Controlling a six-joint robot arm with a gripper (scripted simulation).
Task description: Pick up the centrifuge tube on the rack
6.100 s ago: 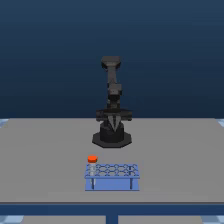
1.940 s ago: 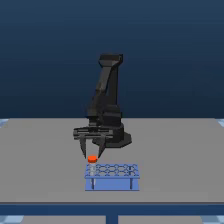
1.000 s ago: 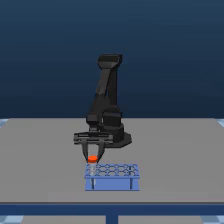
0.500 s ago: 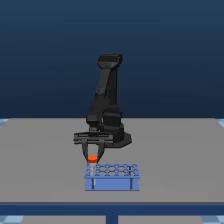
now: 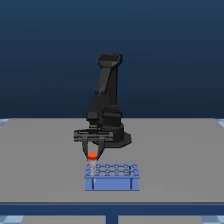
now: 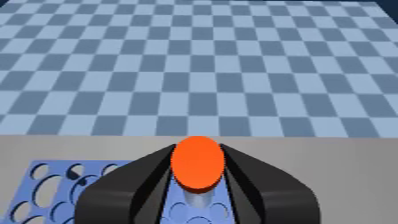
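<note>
A dark blue backdrop rises behind the grey desk (image 5: 45,150). Near its front edge stands the blue rack (image 5: 112,177). The black arm's gripper (image 5: 93,151) pinches the centrifuge tube (image 6: 197,165) by its orange-red cap (fingers (image 6: 133,180) hugging both sides), over the rack's corner on the exterior view's left.

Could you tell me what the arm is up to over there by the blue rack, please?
The arm's claw is closed around the orange-red cap of the centrifuge tube, right above the corner of the rack at the exterior view's left. The tube looks partly raised; whether it is clear of its hole cannot be told.
</note>
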